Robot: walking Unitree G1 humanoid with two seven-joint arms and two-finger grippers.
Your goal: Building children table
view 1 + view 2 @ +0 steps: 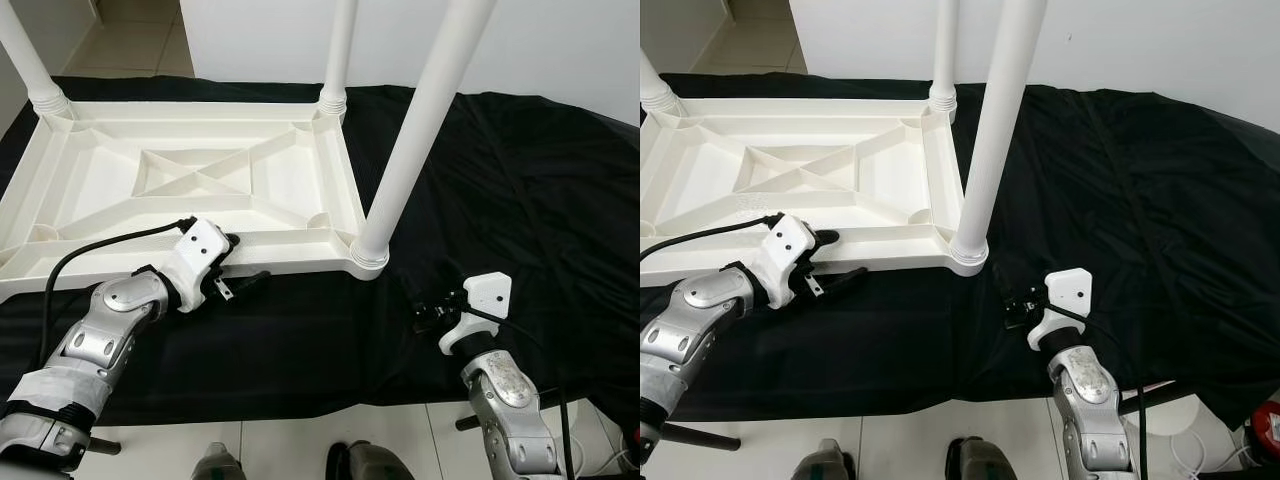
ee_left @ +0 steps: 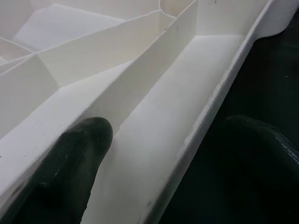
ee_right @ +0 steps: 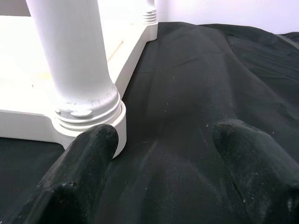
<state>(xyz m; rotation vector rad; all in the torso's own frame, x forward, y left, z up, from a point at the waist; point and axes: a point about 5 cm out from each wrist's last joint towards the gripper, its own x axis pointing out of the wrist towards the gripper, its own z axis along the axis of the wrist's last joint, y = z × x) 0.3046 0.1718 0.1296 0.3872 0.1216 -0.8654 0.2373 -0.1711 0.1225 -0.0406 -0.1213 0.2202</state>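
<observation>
Three legs (image 1: 420, 130) up on the flipped table (image 1: 200, 180), lower-left corner not visible; left pincer (image 1: 240, 262) open astride its rim, right pincer (image 1: 425, 312) open, empty.

White plastic table (image 1: 200, 180) – plain black cloth (image 1: 520, 200) – blk fingers (image 2: 70, 163).

The scene is seen from head height by both eye views, angled forward and down onto the overturned white table top (image 1: 200, 180) on the black cloth (image 1: 520, 180); nearly the same area is shared, shifted slightly sideways. The left wrist view is set very close along the left hand (image 1: 238, 262), over the table top's near rim (image 2: 205, 121). The right wrist view is set low along the right hand (image 3: 163, 177), facing the near corner leg (image 3: 74, 51), also seen from the head.
</observation>
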